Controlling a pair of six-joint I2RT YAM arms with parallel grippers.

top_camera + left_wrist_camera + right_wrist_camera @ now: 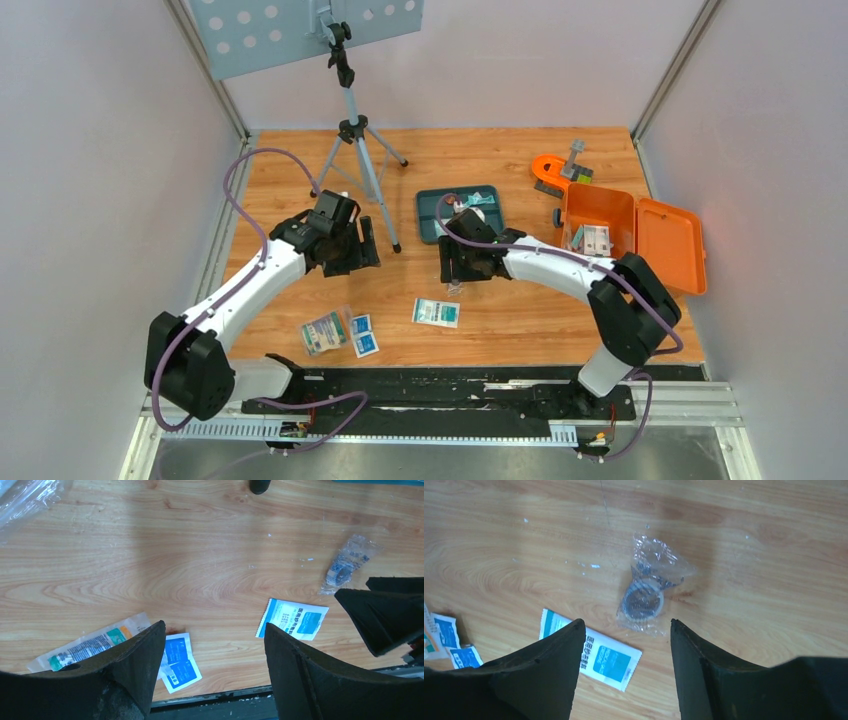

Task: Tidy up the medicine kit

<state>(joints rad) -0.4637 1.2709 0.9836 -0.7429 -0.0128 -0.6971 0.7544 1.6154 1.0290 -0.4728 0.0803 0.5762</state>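
An orange rectangular plastic hinged-lid medicine kit (600, 205) lies open by the wooden table (480, 160)'s right edge, likely light, rigid and slippery, best gripped by a side wall, while the left gripper (214, 630) and right gripper (626, 625) gape empty.

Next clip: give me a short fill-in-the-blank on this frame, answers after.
1. The orange medicine kit sits with its lid ____.
2. The left gripper and right gripper both have their jaws ____, holding nothing.
3. Under the right gripper, a clear packet lies on the ____ tabletop.
4. In the top view, the teal tray lies to the ____ of the kit.

Answers: open; open; wooden; left
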